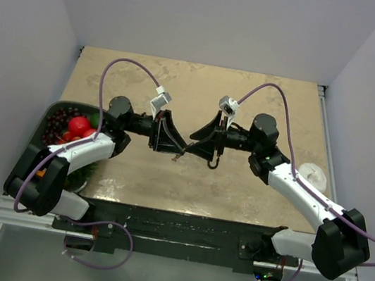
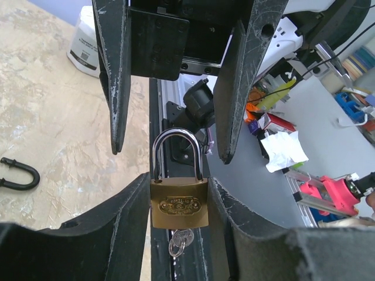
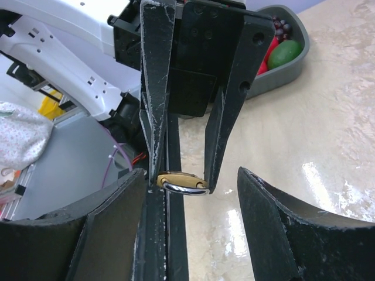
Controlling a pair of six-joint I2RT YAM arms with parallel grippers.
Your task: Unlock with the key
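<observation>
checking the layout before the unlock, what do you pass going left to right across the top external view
dark grey tray of red fruit → left arm's black fingers → small brass padlock → right arm's black fingers → white round tub
</observation>
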